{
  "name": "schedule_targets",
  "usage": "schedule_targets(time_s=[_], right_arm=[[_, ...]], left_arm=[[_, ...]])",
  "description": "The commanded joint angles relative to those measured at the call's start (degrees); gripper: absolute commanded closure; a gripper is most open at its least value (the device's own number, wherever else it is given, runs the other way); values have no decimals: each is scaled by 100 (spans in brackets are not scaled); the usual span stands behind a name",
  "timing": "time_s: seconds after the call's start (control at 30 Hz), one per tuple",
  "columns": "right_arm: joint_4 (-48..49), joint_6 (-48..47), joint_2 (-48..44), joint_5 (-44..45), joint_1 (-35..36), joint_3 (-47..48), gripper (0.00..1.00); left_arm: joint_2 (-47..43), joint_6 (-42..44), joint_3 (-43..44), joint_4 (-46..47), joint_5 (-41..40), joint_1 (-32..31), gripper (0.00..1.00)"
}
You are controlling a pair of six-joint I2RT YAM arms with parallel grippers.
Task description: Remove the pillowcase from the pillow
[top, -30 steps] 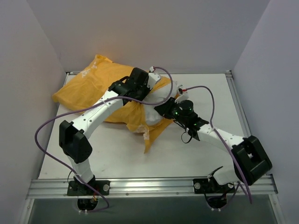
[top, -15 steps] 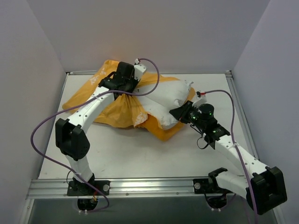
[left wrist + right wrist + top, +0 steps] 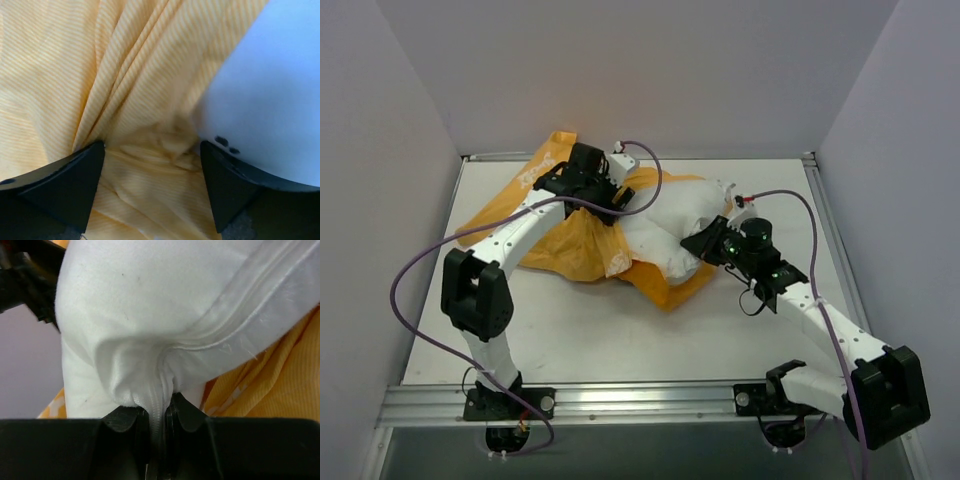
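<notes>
The orange-yellow pillowcase (image 3: 570, 245) lies bunched across the table's left and middle, still wrapped around the left end of the white pillow (image 3: 680, 215). My left gripper (image 3: 610, 200) hovers over the gathered cloth where it meets the pillow. Its jaws stand open, and the folded pillowcase (image 3: 150, 165) lies loose between the black fingers (image 3: 65, 185), with the pillow (image 3: 270, 95) at the right. My right gripper (image 3: 698, 243) is shut on the pillow's seam edge (image 3: 159, 405), pinching the white fabric between its pads. The pillow (image 3: 150, 305) bulges above those pads, and the pillowcase (image 3: 270, 385) shows at the right.
Grey walls enclose the table (image 3: 570, 330) on the left, back and right. A metal rail (image 3: 640, 400) runs along the near edge by the arm bases. Purple cables loop from both arms over the table.
My left gripper has let go of the pillowcase and opened, shifting slightly left. The right gripper kept its grip on the pillow and drew back a little. More white pillow is uncovered than a second ago.
</notes>
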Motion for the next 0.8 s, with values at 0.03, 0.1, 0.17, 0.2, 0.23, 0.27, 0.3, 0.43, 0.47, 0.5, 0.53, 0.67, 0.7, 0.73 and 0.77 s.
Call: schedule_targets(time_s=[0.03,0.1,0.17,0.2,0.23,0.27,0.3,0.43,0.47,0.5,0.53,0.67,0.7,0.73,0.77], right_arm=[[1080,327,428,169,319,562,100],[1045,292,700,284,416,1122,100],[914,239,955,390,504,1502,100],[852,239,1035,407,505,1678,100],[800,205,1097,416,505,1993,100],[651,178,1202,477,522,2126,100],[571,160,1255,487,514,2250,100],[263,99,1361,557,479,2646,100],[228,99,1370,557,478,2716,100],[202,99,1387,540,478,2751,100],[184,90,1405,539,496,2778,100],[157,99,1440,575,531,2831,100],[149,99,1449,583,540,2831,100],[140,99,1458,592,549,2831,100],[105,90,1475,592,557,2857,100]], left_arm=[[-520,-84,767,-1106,1163,79,4],[-617,-242,1354,-1431,1534,79,5],[-749,-225,1716,-1652,1931,18,6],[-801,-155,1875,-1888,1984,-35,6],[-906,-67,2129,-2004,1984,-123,6],[-977,229,2210,-2118,1906,-358,6],[-1065,441,2245,-2319,1827,-517,6],[-1810,1776,1379,-2549,809,-1703,6],[-1926,2327,1228,-2628,415,-1923,6],[-2014,2550,1113,-2777,194,-2221,6],[-2093,2709,1034,-2839,-35,-2320,6],[-2286,3446,981,-3077,-380,-2365,6],[-2383,3623,919,-3051,-241,-2365,6],[-2540,3764,866,-3059,-57,-2373,6],[-2594,4035,701,-3042,32,-2382,6]])
